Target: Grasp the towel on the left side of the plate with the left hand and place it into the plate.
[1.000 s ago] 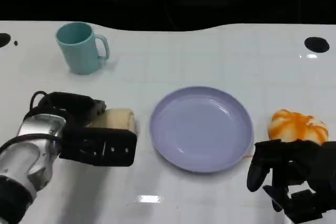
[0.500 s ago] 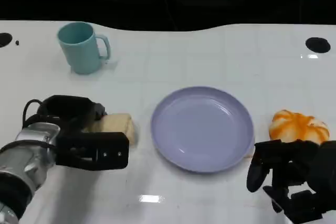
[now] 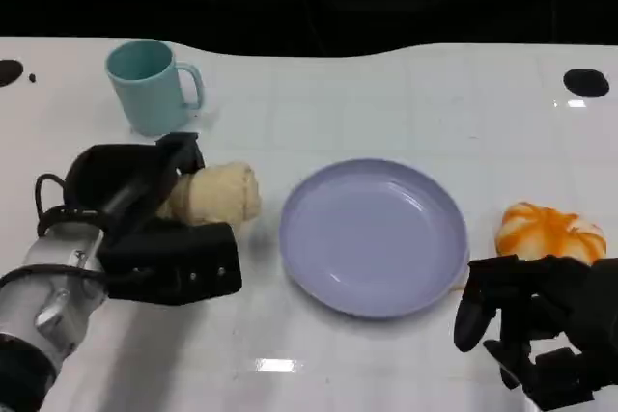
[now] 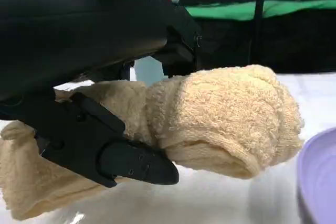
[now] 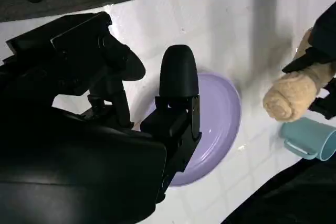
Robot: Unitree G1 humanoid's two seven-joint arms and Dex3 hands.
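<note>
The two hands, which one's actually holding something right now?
The left hand: it grips the rolled beige towel just left of the purple plate. The right hand holds nothing, near the orange-and-white object.

White gridded table [image 3: 406, 103], dark backdrop behind.

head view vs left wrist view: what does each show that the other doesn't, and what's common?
Head view alone: the whole plate, the orange-and-white object to its right, the right hand near the table's front edge, and the teal mug's handle.

Left wrist view alone: the towel's terry texture and rolled end, and green fabric in the background.

Both: the left hand gripping the rolled towel, beside the plate.
</note>
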